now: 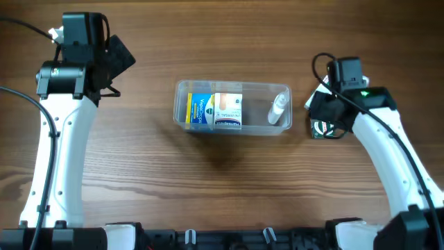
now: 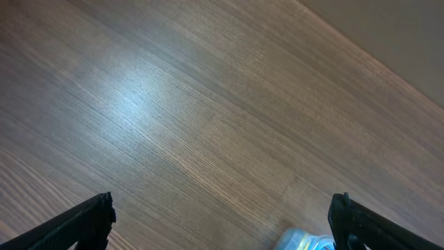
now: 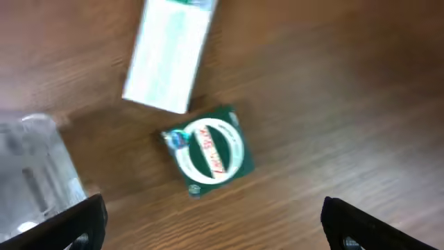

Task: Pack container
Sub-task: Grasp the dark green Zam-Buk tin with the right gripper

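Wooden table (image 1: 208,180), container (image 1: 182,104) mid-table holding a blue box (image 1: 215,111) and bottle (image 1: 277,111); right gripper (image 3: 211,212) spread wide over the green box (image 3: 208,151) just right of it, left gripper (image 2: 222,215) also spread, far left: centre over the box, then descend square before closing.

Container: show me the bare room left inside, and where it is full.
Free: the strip of container floor between the blue-and-white box and the small bottle. Crowded: the left half, taken by the box; the right end, by the bottle.
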You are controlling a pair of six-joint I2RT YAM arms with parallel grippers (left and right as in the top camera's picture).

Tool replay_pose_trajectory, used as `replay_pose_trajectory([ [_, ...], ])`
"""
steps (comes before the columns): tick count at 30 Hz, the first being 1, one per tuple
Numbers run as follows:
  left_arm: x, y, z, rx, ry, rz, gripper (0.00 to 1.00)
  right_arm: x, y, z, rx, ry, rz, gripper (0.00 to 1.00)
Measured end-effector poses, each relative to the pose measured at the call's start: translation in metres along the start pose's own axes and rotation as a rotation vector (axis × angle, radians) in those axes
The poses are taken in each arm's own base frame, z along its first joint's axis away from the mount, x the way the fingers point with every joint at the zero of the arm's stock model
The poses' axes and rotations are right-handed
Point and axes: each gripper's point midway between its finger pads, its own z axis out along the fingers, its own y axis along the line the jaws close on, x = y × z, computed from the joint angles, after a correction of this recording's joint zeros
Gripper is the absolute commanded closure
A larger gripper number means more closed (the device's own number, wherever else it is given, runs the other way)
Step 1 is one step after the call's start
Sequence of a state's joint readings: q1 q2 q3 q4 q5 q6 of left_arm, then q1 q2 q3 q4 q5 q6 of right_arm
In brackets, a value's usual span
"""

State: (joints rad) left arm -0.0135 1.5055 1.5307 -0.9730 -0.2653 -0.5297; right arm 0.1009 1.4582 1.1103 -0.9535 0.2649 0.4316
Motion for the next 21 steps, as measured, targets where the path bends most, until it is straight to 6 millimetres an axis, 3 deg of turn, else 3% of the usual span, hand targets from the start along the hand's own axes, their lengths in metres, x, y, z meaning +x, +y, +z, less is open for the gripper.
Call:
replay_pose_trajectory([
  [3,0.0,0.0,0.0,0.0,0.0,0.0,0.0,-0.004,0.016,0.005,-0.073,-0.003,-0.08,0.0],
  [8,0.0,0.0,0.0,0.0,0.0,0.0,0.0,-0.003,0.022,0.01,-0.104,-0.012,-0.14,0.0],
  [16,0.0,0.0,0.0,0.001,0.0,0.0,0.0,0.019,-0.005,0.058,-0.076,0.008,-0.112,0.0],
  [21,0.0,0.0,0.0,0.0,0.0,0.0,0.0,0.02,-0.015,0.078,-0.073,-0.036,-0.109,0.0],
])
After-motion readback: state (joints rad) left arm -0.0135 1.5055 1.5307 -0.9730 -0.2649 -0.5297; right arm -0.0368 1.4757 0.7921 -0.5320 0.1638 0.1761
